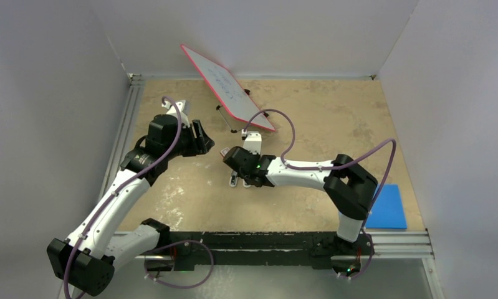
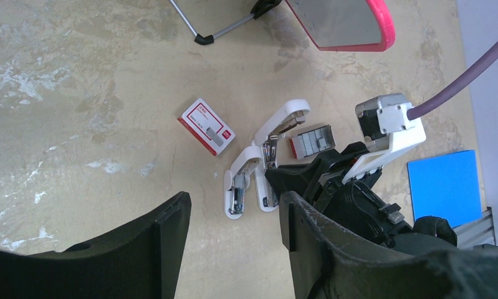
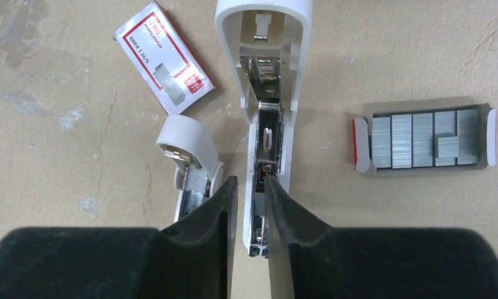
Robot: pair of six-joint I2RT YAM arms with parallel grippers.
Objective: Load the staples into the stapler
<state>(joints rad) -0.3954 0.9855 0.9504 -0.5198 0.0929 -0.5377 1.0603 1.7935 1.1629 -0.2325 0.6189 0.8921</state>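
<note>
The white stapler (image 3: pixel 263 37) lies opened flat on the table, its metal magazine channel (image 3: pixel 268 134) facing up, and a smaller white stapler lies open to its left. It also shows in the left wrist view (image 2: pixel 239 184) and the top view (image 1: pixel 234 180). The red and white staples box (image 3: pixel 164 57) lies beside it. Its inner tray (image 3: pixel 421 140) lies apart, holding grey staple strips. My right gripper (image 3: pixel 251 184) hovers over the magazine's near end, jaws a narrow gap apart with nothing seen between them. My left gripper (image 2: pixel 234 205) is wide open and empty above the table, left of the stapler.
A red-framed whiteboard (image 1: pixel 227 87) leans on a wire stand (image 2: pixel 202 28) behind the stapler. A blue pad (image 1: pixel 386 207) lies at the near right. White walls enclose the table on three sides.
</note>
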